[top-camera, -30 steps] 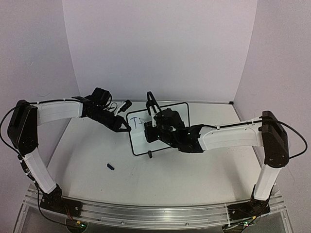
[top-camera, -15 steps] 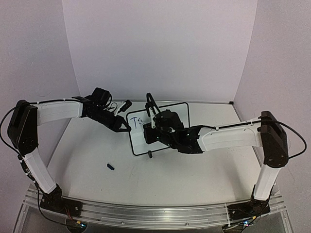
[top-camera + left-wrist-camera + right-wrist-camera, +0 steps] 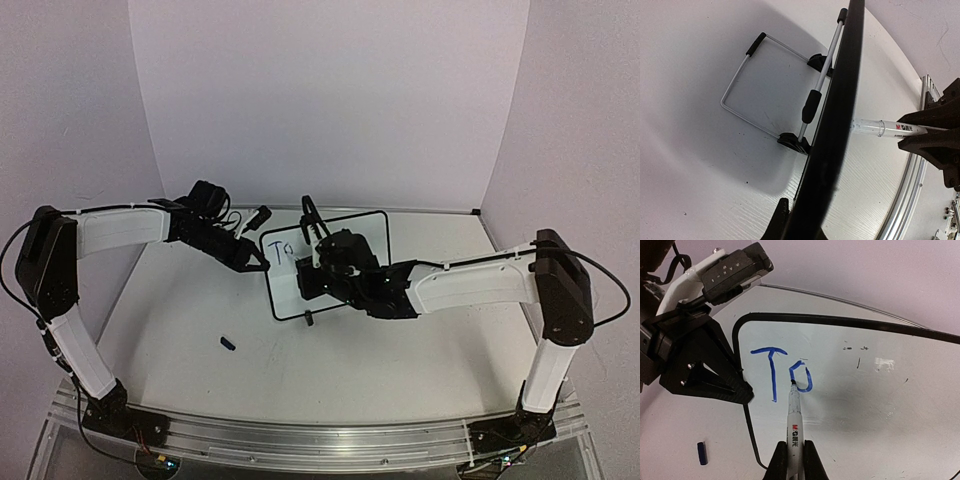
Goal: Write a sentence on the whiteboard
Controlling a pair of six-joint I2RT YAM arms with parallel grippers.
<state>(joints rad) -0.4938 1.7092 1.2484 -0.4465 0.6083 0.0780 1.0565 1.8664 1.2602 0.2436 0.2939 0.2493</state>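
Just ahead of the right gripper (image 3: 792, 462), the marker (image 3: 794, 412) tip touches the whiteboard (image 3: 870, 405), on the left side of a nearly formed second letter. We have the sentence (image 3: 773, 375) at a full blue "T" plus a nearly complete loop, which we read as an "o" not yet closed. Done: one letter and most of another. Left: the rest of the first word and everything after it, so we judge the task very early. The board surface right of the tip and below it is blank apart from faint specks and a smudge. The right gripper's fingers are closed tight on the marker barrel, pen sticking straight forward out of the claw, logo side up. Opposite, the left gripper (image 3: 800, 230) looks clamped on the whiteboard's left edge, black frame running out from between its fingers. Its wrist view shows the wire stand (image 3: 811, 106) to the claw's left, behind the board, and the marker coming in from the claw's right. The whiteboard sits propped on that stand on the table (image 3: 400, 360), between the two claws. What we take for the marker's blue cap (image 3: 701, 452) lies on the table, off to the left of the right gripper and apart from the board.
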